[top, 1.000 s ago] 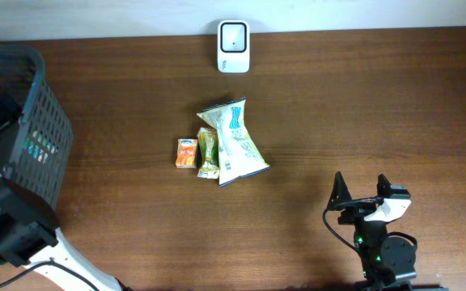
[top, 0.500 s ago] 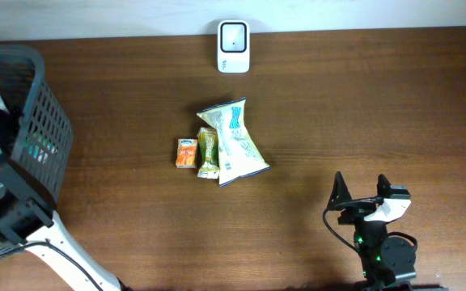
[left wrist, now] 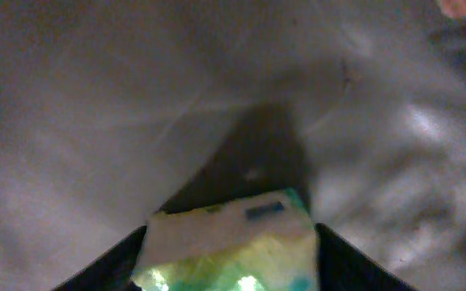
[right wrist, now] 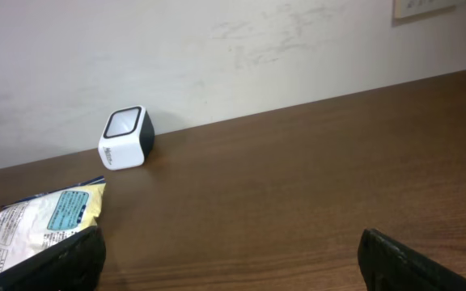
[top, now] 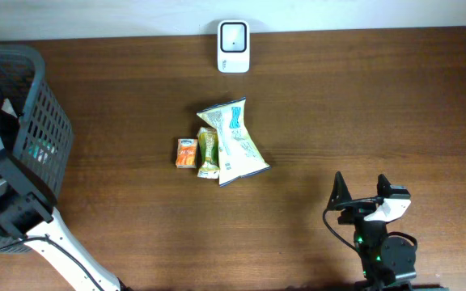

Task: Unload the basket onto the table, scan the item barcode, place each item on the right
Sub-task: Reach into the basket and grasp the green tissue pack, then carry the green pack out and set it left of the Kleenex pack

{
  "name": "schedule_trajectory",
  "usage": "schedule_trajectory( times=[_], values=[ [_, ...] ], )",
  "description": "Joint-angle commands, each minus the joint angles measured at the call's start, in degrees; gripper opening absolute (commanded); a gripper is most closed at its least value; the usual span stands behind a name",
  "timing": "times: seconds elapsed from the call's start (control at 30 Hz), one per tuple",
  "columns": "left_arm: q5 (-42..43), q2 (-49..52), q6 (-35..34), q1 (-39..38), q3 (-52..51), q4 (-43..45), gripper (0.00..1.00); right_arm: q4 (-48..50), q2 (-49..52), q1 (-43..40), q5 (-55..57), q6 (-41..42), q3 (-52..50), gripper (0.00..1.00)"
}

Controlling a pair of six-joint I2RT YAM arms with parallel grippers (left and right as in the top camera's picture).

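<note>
In the left wrist view a green, yellow and white packet (left wrist: 229, 242) fills the gap between my left gripper's (left wrist: 230, 271) dark fingers (left wrist: 108, 267), which touch both of its sides. Around it is a blurred grey surface. From overhead the left arm (top: 6, 202) reaches into the black basket (top: 51, 121), which hides that gripper. The white barcode scanner (top: 233, 46) stands at the table's far edge, also in the right wrist view as scanner (right wrist: 125, 138). My right gripper (top: 362, 194) rests open and empty near the front right.
A large yellow-green snack bag (top: 237, 141), a small green packet (top: 208, 152) and an orange carton (top: 187, 153) lie together mid-table. The snack bag (right wrist: 43, 222) shows left of the right fingers. The basket stands at the left edge, with something teal (top: 35, 148) showing through its mesh.
The left arm has moved well down into the basket and its jaws have closed in on the packet. The right arm and the table items have not moved.
</note>
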Motion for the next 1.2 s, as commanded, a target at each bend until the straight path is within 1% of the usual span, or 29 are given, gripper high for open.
schedule_trajectory(
  times=[0.0,0.1,0.2,0.27,0.33,0.43,0.53,0.83,0.93,0.97,1.07,1.17],
  values=[
    [0.68,0.85,0.26,0.20,-0.20,-1.07,0.47,-0.44,-0.15,0.26,0.28,0.44,-0.31,0.99],
    [0.68,0.59,0.26,0.22,-0.17,-1.57,0.36,-0.46,-0.17,0.26,0.28,0.44,-0.31,0.99],
    [0.70,-0.35,0.26,0.20,0.04,-2.23,0.30,-0.46,-0.17,0.26,0.28,0.44,-0.31,0.99],
    [0.70,-1.64,0.24,0.20,0.98,-3.19,0.30,-0.44,-0.15,0.26,0.28,0.44,-0.31,0.99],
    [0.70,-3.91,0.24,0.20,2.43,-4.50,0.34,-0.44,-0.15,0.26,0.28,0.44,-0.31,0.99],
    [0.74,-8.13,0.13,0.31,4.42,-5.79,0.34,-0.46,-0.15,0.26,0.28,0.44,-0.31,0.99],
    [2.27,-16.13,-0.22,0.31,5.64,-6.29,0.34,-0.46,-0.15,0.26,0.28,0.44,-0.31,0.99],
    [3.06,-40.35,-1.29,-1.36,5.64,-7.61,0.34,-0.44,-0.15,0.26,0.28,0.44,-0.31,0.99],
    [3.87,-46.07,-1.27,-4.87,5.62,-9.60,0.35,-0.46,-0.17,0.26,0.28,0.44,-0.31,0.99],
    [3.85,-47.32,-1.25,-7.37,5.62,-11.30,0.36,-0.44,-0.15,0.26,0.28,0.44,-0.31,0.98],
    [3.21,-47.34,-0.92,-13.79,4.90,-15.50,0.37,-0.44,-0.15,0.26,0.28,0.44,-0.31,0.99],
    [3.15,-46.82,-0.35,-20.20,-0.87,-15.58,0.38,-0.44,-0.15,0.26,0.28,0.44,-0.31,0.98]
  ],
)
